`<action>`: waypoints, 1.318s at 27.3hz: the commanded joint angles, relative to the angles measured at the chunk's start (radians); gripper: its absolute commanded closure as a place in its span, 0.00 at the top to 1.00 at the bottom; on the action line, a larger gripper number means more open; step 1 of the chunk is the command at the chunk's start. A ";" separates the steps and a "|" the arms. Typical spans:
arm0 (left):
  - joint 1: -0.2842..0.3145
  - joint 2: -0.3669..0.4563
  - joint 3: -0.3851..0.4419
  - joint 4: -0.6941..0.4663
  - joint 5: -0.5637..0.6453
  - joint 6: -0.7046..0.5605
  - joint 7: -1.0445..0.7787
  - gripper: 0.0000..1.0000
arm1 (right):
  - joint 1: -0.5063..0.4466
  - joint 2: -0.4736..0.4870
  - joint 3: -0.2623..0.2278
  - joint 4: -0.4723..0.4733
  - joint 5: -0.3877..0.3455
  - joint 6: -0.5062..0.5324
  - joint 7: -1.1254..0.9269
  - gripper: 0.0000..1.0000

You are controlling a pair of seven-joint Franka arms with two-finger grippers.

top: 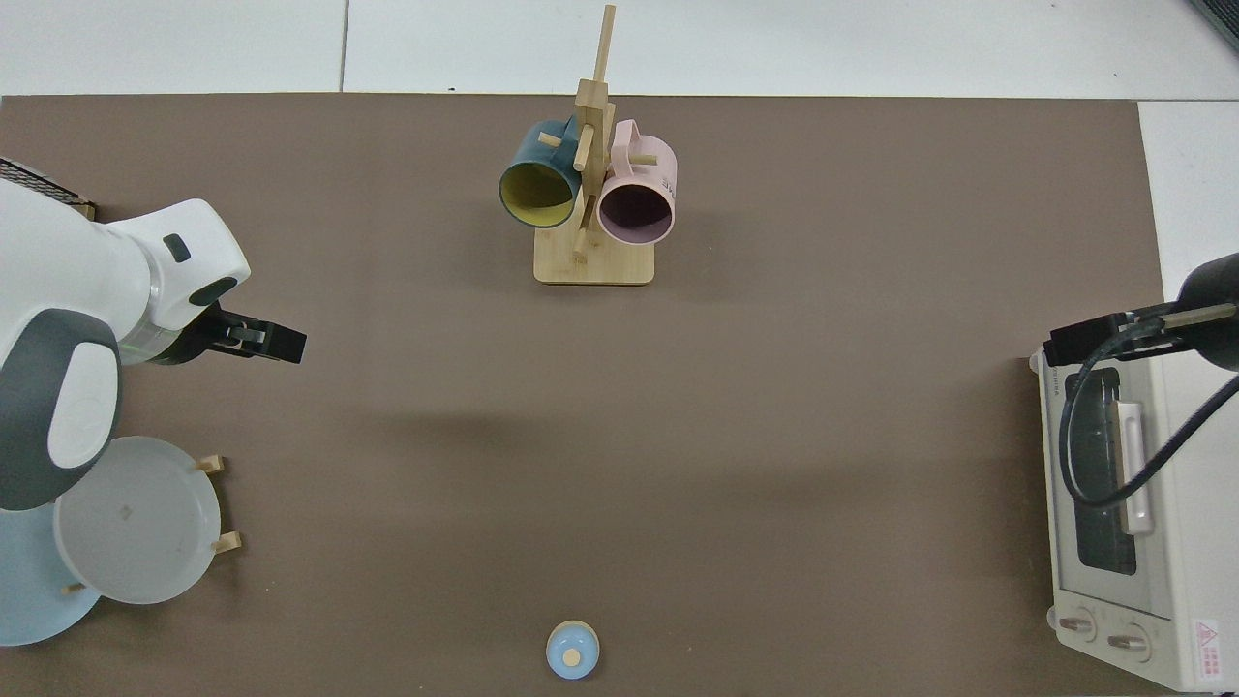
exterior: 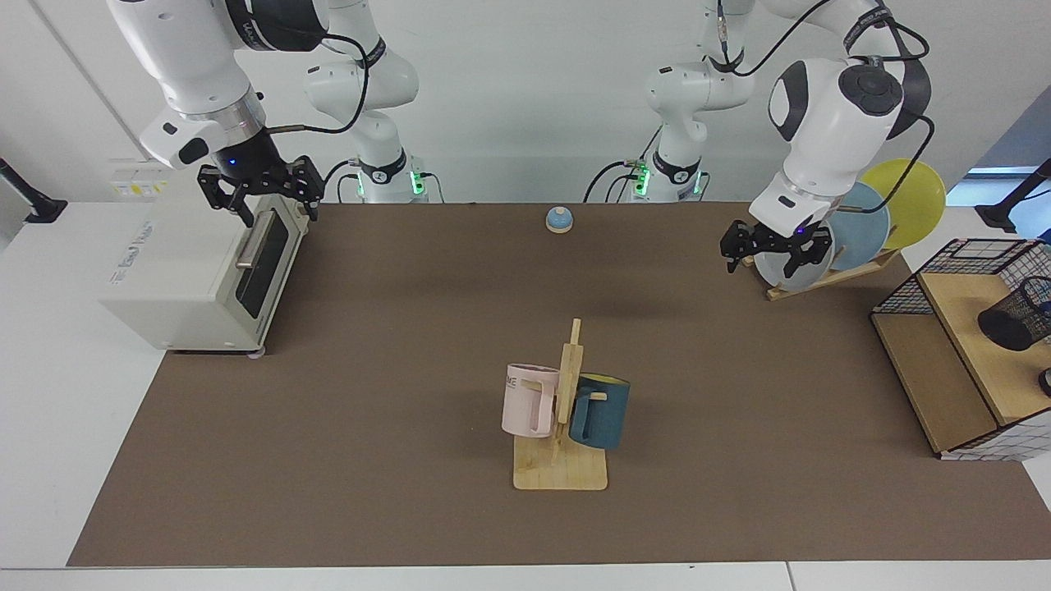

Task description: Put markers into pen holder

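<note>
The pen holder — a black wire-mesh cup — stands upright on a wooden shelf inside a wire basket, at three o'clock in the facing view; the top view misses it. The left gripper hangs empty at its ten o'clock before the round plates, fingers spread. The right gripper waits over the boxy toaster oven, fingers apart.

Toaster oven, mug rack, plates
</note>
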 commanded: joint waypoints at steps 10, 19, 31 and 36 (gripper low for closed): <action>-0.219 -0.089 0.241 -0.014 -0.007 -0.045 -0.007 1.00 | -0.011 -0.022 0.007 -0.025 0.018 0.010 0.000 1.00; -0.253 -0.047 0.344 0.067 -0.009 -0.077 0.077 1.00 | -0.011 -0.022 0.007 -0.025 0.018 0.010 -0.002 1.00; -0.135 -0.061 0.252 0.075 -0.012 -0.122 0.077 1.00 | -0.011 -0.022 0.007 -0.025 0.018 0.010 -0.002 1.00; -0.135 -0.067 0.252 0.067 -0.013 -0.123 0.079 1.00 | -0.011 -0.022 0.007 -0.025 0.018 0.010 0.000 1.00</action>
